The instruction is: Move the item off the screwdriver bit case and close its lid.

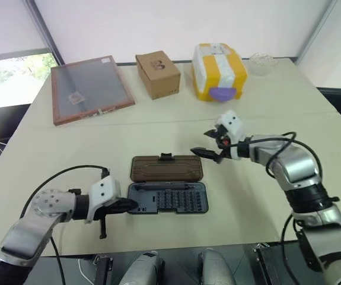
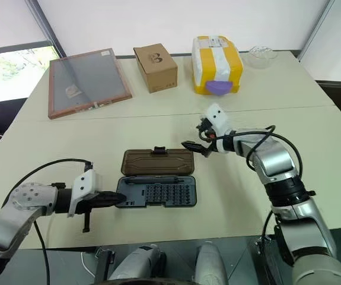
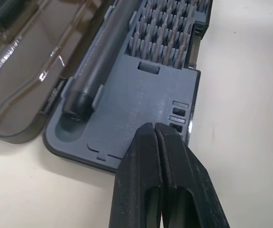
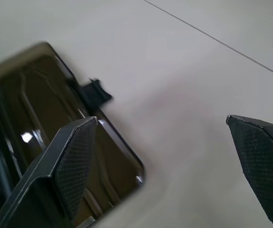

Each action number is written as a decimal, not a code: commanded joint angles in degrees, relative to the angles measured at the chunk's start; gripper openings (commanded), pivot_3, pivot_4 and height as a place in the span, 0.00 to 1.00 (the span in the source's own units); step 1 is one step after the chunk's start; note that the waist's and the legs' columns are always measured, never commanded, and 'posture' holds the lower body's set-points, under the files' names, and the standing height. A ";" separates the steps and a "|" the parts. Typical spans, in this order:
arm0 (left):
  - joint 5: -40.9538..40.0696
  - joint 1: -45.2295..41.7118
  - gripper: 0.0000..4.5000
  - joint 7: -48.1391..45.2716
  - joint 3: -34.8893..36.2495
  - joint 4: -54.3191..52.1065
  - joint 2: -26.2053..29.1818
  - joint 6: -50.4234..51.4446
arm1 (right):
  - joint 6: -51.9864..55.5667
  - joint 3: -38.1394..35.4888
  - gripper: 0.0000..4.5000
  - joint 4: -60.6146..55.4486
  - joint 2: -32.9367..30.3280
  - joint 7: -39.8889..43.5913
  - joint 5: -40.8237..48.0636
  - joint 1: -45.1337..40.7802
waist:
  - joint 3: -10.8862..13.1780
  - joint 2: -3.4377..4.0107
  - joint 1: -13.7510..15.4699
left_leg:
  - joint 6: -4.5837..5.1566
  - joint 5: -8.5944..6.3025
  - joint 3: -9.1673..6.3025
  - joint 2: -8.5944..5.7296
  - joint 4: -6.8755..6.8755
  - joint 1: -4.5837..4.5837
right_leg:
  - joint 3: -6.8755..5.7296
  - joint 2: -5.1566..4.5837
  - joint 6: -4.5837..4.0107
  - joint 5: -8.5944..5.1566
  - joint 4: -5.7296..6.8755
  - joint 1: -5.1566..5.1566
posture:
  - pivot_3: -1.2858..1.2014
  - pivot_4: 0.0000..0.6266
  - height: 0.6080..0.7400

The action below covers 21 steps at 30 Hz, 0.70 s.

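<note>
While it is lying open, the screwdriver bit case [image 1: 167, 199]: sitting near the middle of the counter's [image 1: 57, 154] front edge, with its tray facing up and carrying the driver handle and rows of bits.
Lid [image 1: 167, 168]: lying flat on the counter on the tray's far side, with the latch tab pointing toward the far edge. Nothing loose is resting on it, so the clearing step is looking done.
Left end effector [image 1: 131, 205]: fingers pressing together and holding nothing, tips sitting at the tray's left end. Whether they are touching it cannot be told.
Right end effector [image 1: 203, 142]: fingers spreading wide and empty, hovering just beside the lid's far right corner.
Risk, sliding: the lid is lying flush, so a finger scraping for its edge is likely pushing the whole case toward the front edge unless the left tips are bracing it.
Risk, tipping: a left tip bearing down on the tray's end is threatening to rock it and spill bits.
Risk, latch: a lid swinging down crooked is likely stopping short of latching.
</note>
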 commanded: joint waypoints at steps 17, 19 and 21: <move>2.71 4.31 0.00 6.35 -3.53 4.52 -2.34 -4.36 | -2.55 6.94 0.73 21.01 8.27 7.59 -8.17 -8.38 | -0.06 0.10 -0.10 | 0.00 0.00 0.03 -0.01 -0.05 0.09 | 0.00 0.01 0.00 0.00 -0.02 0.04 | 0.52 0.24 1.00; 2.59 4.73 0.00 6.64 -3.50 4.80 -2.30 -4.71 | -3.70 8.22 0.49 21.59 8.37 8.95 -9.49 -7.97 | -0.09 0.12 -0.13 | 0.00 0.00 0.03 0.00 -0.07 0.10 | 0.00 0.01 0.00 0.00 -0.02 0.04 | 0.52 0.24 1.00; 2.32 5.17 0.00 6.77 -3.42 4.96 -2.27 -4.77 | -4.42 9.18 0.28 21.67 8.46 10.39 -10.37 -7.58 | -0.15 0.21 -0.26 | 0.00 0.00 0.03 0.00 -0.12 0.16 | 0.00 0.01 0.00 0.00 -0.02 0.07 | 0.52 0.24 1.00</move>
